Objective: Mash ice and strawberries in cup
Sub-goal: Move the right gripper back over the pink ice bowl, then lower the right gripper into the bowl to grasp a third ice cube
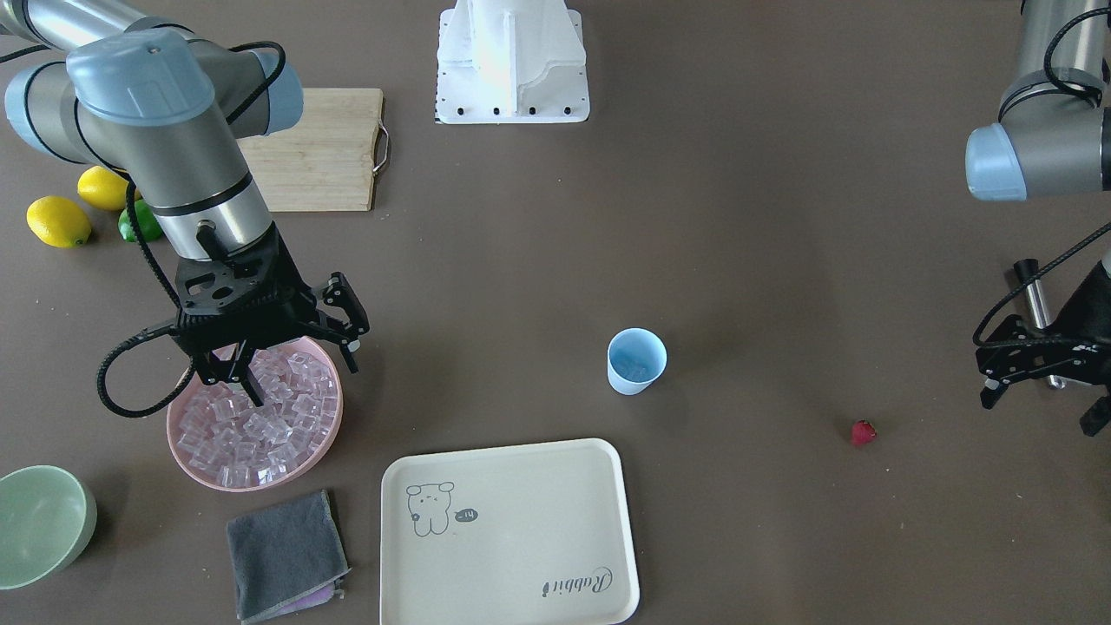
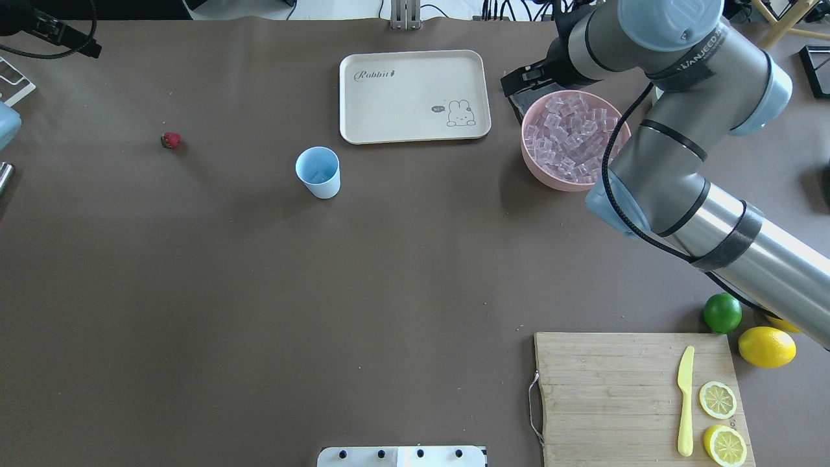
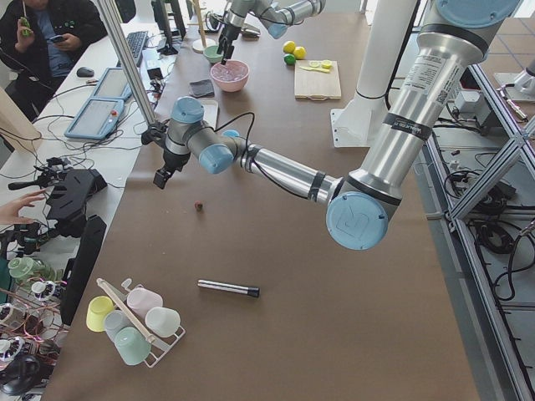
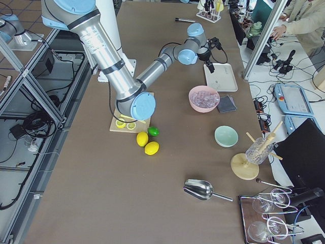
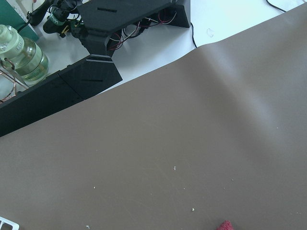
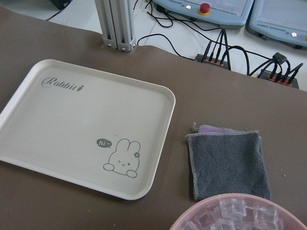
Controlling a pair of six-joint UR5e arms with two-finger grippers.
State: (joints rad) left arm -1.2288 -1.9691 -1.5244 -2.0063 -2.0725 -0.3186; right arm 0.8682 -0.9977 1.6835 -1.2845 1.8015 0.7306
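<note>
The right hand hangs point-down over the pink bowl. Its two fingers stand wide apart above the ice, and I can't make out anything between them. The right arm comes out from the robot's edge of the counter, elbow bent and wrist turned straight down. The ice fills that bowl, which sits towards the counter's right end, close to the far edge where the operators are.

The left hand is out near the left end, above the counter, fingers spread wide and gripping nothing. The strawberry lies on the bare counter near it, apart from the fingers and close to the far edge. A metal rod lies further towards the left end.

The cup stands upright about midway along the counter, nearer the far edge, between strawberry and pink bowl. Something clear glints in its bottom, too small to tell.

A cream tray lies at the far edge. A grey cloth and a green bowl lie towards the far right corner. A cutting board with lemon halves sits at the robot's edge on the right, with two lemons and a lime beside it. Past the far edge a person sits at a desk strewn with cables.
</note>
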